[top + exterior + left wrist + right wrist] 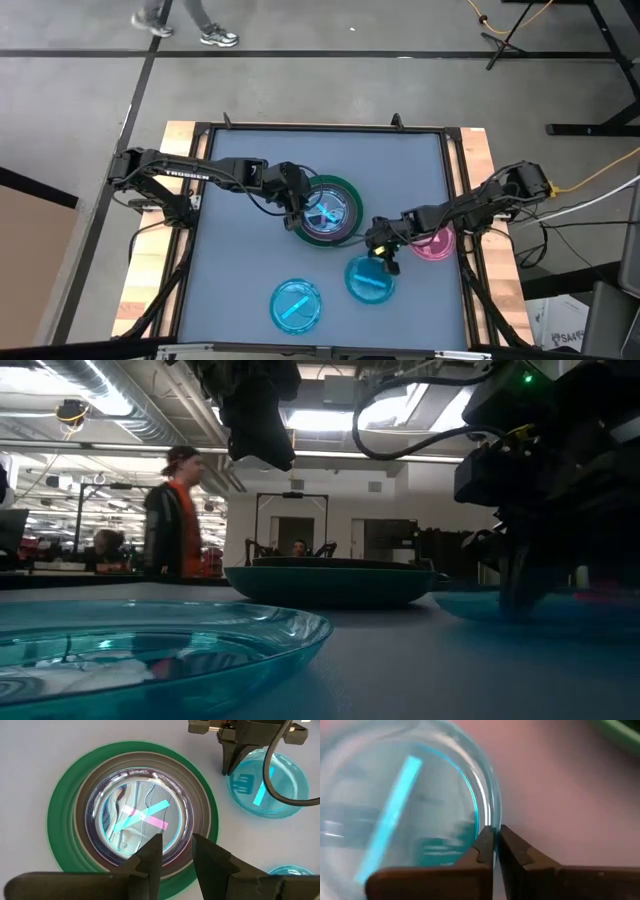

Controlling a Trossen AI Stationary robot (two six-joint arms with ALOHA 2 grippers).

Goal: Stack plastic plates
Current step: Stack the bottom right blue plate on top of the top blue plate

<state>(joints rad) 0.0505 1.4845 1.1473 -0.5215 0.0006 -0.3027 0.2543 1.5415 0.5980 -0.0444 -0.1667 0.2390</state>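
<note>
From above, the worktop carried a stack on a dark green plate near its middle, a cyan plate right of centre toward the front, a second cyan plate near the front edge, and a pink plate by the right edge. That view placed the right end effector at the back rim of the first cyan plate but hid its fingers. The right wrist view showed them: the two fingers stood pinched on the clear cyan rim, holding it. The left wrist view showed what the overhead blurred: nested clear plates inside the green one, with a pink and a cyan strip crossed at the centre. The left end effector hung over the stack's edge, its fingers a narrow gap apart, holding nothing. The low view showed the room: a person in an orange top standing beyond the worktop.
</note>
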